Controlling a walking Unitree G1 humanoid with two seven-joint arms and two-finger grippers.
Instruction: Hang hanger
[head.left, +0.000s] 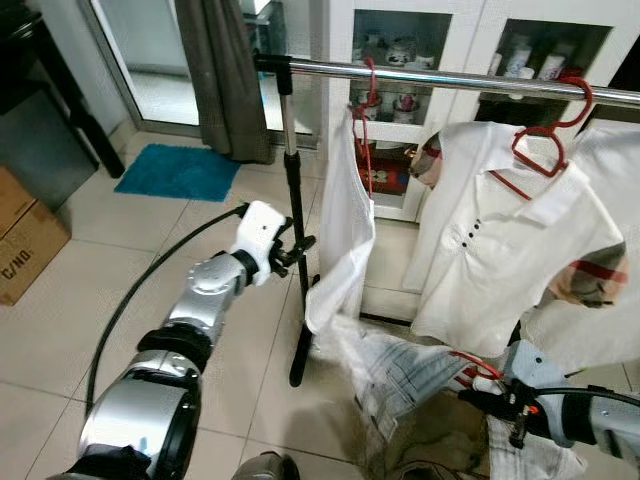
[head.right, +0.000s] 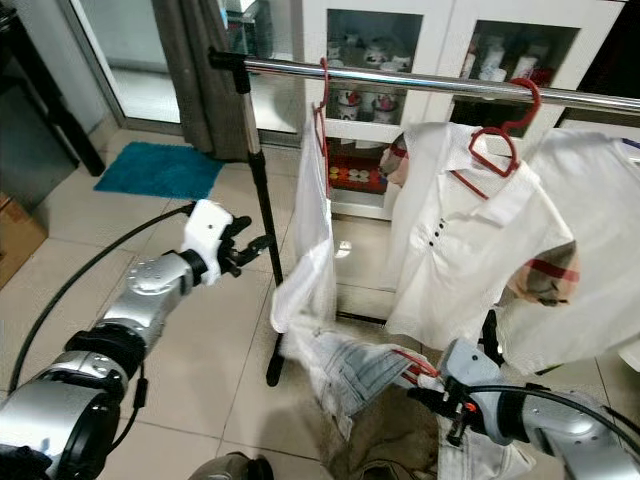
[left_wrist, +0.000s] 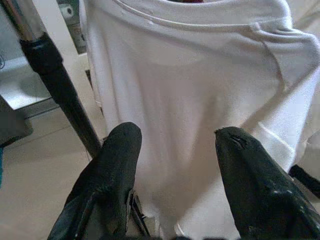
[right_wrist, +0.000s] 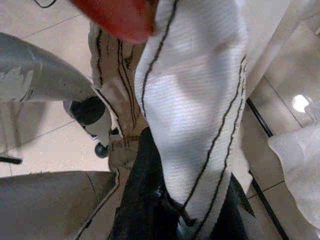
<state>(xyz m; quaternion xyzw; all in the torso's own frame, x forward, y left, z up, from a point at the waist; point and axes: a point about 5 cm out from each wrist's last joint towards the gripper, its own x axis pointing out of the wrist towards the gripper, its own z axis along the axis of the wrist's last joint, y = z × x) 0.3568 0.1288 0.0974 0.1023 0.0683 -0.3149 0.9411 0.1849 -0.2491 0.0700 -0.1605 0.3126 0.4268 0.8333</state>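
A red hanger (head.left: 468, 362) carrying a pale striped garment (head.left: 400, 370) is held low at the right, below the clothes. My right gripper (head.left: 480, 388) is shut on it, and in the right wrist view the striped cloth (right_wrist: 195, 100) drapes over the fingers. Above runs the silver rail (head.left: 450, 78). From it hang a white shirt (head.left: 345, 230) and a white polo shirt (head.left: 500, 250), each on a red hanger. My left gripper (head.left: 296, 250) is raised beside the rack's black pole (head.left: 295, 200). It is open, its fingers (left_wrist: 122, 150) facing the white shirt (left_wrist: 200, 75) with nothing between them.
A white glass-door cabinet (head.left: 420, 40) stands behind the rack. A grey curtain (head.left: 225, 80) and a blue mat (head.left: 180, 170) lie at the back left, and a cardboard box (head.left: 25, 240) at the far left. A black cable (head.left: 130, 290) runs along my left arm.
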